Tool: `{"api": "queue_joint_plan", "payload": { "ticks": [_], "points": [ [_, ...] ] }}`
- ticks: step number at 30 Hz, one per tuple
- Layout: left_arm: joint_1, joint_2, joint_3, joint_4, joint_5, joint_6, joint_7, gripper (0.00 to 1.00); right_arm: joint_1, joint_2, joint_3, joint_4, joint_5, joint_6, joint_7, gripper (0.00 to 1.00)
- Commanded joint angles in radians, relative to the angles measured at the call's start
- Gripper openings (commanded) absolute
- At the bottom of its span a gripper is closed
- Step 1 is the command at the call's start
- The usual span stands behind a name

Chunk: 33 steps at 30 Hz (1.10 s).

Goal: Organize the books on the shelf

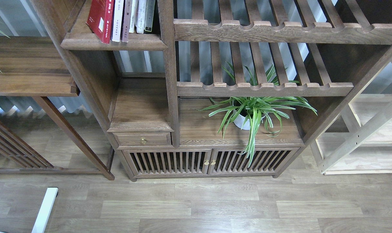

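Observation:
A short row of upright books (123, 17) stands on the upper left board of the dark brown wooden shelf (170, 97). A thick red book (100, 17) is at the left end, leaning slightly, with white, mauve-brown and grey spines to its right. Their tops are cut off by the view's upper edge. The board below them (141, 106) is bare. Neither of my arms nor grippers shows in the head view.
A potted spider plant (252, 111) in a white pot stands on the lower right board under the slatted racks (264, 87). A brass-knobbed drawer (143, 139) and slatted doors (209, 161) sit at the bottom. A dark side table (27, 68) is left, a pale wooden rack (364, 139) right.

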Motion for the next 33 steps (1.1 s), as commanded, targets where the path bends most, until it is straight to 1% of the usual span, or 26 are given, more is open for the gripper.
{"api": "queue_joint_plan", "payload": {
  "ticks": [1, 33],
  "points": [
    [0.0, 0.0, 0.0, -0.001, 0.0, 0.0, 0.0, 1.0, 0.0, 0.0, 0.0, -0.12, 0.0, 0.0, 0.0, 1.0],
    [0.0, 0.0, 0.0, -0.001, 0.0, 0.0, 0.0, 0.99, 0.0, 0.0, 0.0, -0.12, 0.0, 0.0, 0.0, 1.0]
  ]
}}
